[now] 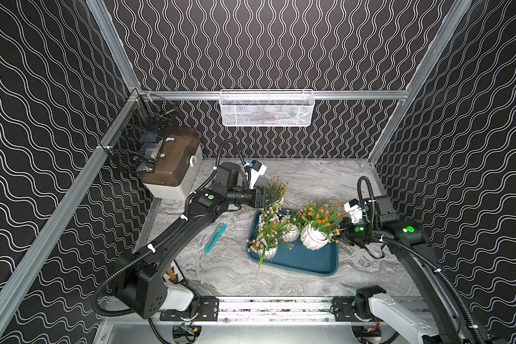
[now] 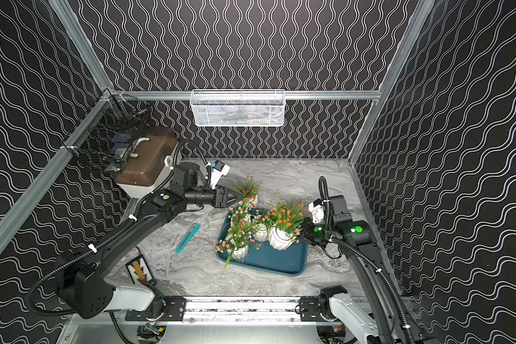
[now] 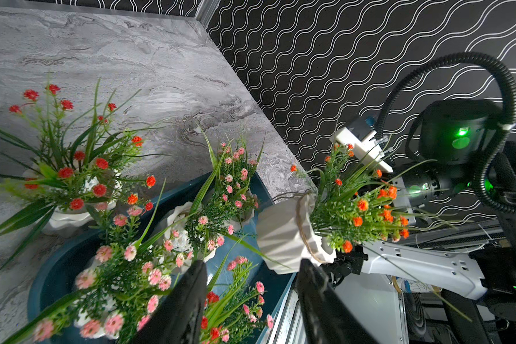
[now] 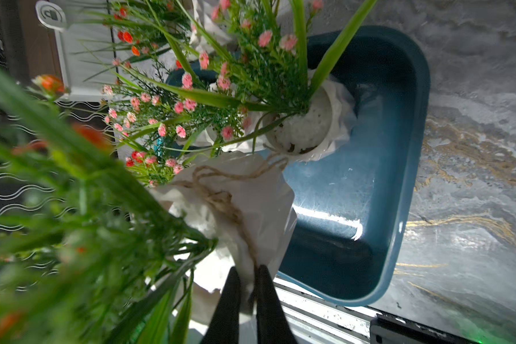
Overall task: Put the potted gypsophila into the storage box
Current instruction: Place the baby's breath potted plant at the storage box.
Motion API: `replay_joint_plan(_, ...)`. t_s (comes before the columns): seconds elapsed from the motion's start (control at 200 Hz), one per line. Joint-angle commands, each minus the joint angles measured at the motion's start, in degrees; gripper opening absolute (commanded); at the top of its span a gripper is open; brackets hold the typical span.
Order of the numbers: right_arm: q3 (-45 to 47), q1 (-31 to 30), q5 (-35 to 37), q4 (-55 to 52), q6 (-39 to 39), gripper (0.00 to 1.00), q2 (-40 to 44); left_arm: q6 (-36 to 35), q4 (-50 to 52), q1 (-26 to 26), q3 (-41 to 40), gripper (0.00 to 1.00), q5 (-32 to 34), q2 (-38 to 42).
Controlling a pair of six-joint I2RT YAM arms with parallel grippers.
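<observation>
At the right gripper (image 4: pixel 246 277): jaws pinched almost together on the white ribbed rim of the orange-blossom gypsophila pot (image 1: pixel 313 238). Holds it tipped hard over, foliage leaning back toward the arm, twine at the neck in plain sight from the right wrist view. Hangs it over the right half of the storage box (image 1: pixel 310 262), toward the far edge. Cannot tell whether the base touches the box floor.

At the left gripper (image 1: pixel 276 197): jaws roughly halfway apart, nothing between them. Hovers near the far left corner of the box, just beside the red-blossom gypsophila pot (image 1: pixel 279 203). Contact with that pot or its leaves not clear in either top view.

Red-blossom pot: upright on the counter (image 1: pixel 316 178), just outside the far left corner of the box, not in it.

In the left half of the box: pink-blossom gypsophila pots (image 1: pixel 267 253) packed close. One at the near left corner, more behind it along the left edge. Count uncertain under the tangled leaves. Near right part of the box floor bare.

On the counter left of the box, well apart: teal utility knife (image 1: pixel 215 238). At the far left corner of the counter: white ribbed box with brown lid (image 1: pixel 173 169). On the rear rail: white mesh basket (image 1: pixel 265 108). On the left rail: black wire basket (image 1: pixel 137 140).
</observation>
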State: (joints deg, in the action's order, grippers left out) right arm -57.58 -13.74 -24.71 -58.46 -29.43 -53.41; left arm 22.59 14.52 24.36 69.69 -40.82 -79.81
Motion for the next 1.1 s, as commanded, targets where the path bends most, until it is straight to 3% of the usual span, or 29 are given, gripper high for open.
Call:
replay_joint_plan(0.0,0.8,-2.9,2.9,3.9,-3.2,0.00,0.1,-0.5,-1.0,0.0,0.3,0.53,-0.4,-0.2)
replay_joint_plan(0.611,4.9,-12.0,9.1,9.8,-8.2,0.00,-2.5,-0.6,-1.0,0.0,0.3,0.53,-0.3,-0.2)
replay_joint_plan(1.096,8.4,-22.9,13.8,18.1,-12.6,0.00,-9.4,-0.5,-0.8,0.0,0.4,0.53,-0.3,-0.4)
